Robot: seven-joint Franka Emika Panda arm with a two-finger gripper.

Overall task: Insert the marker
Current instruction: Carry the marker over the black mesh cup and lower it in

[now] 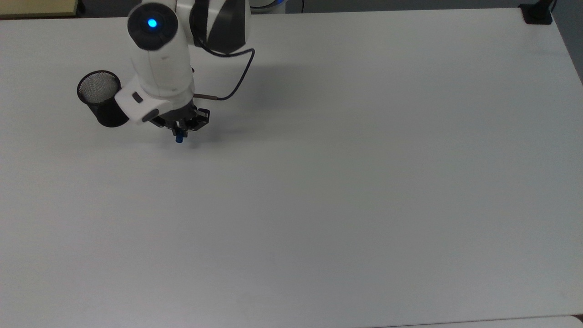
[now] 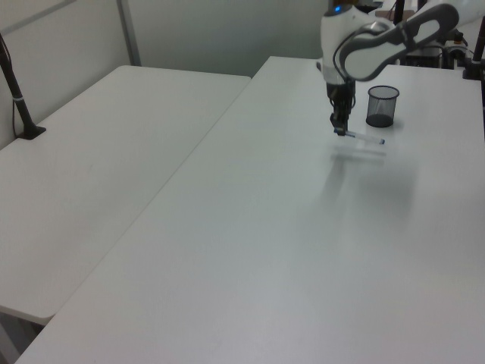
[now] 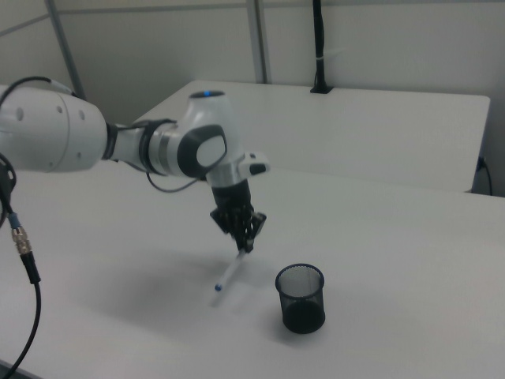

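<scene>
Gripper [image 3: 245, 245] clamped on marker [image 3: 230, 273], held tilted above table [image 1: 364, 182] near mesh cup [image 3: 301, 298], cup w/ nothing visible inside.

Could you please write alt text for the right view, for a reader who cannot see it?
A white robot arm's gripper holds a marker by one end, lifted and slanting down toward the white table. A black mesh cup stands upright to the right view's right of it.

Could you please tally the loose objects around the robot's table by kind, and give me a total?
Marker: 1, shut in the gripper and lifted off the table
Black mesh cup: 1, standing upright on the table
Total: 2
</scene>
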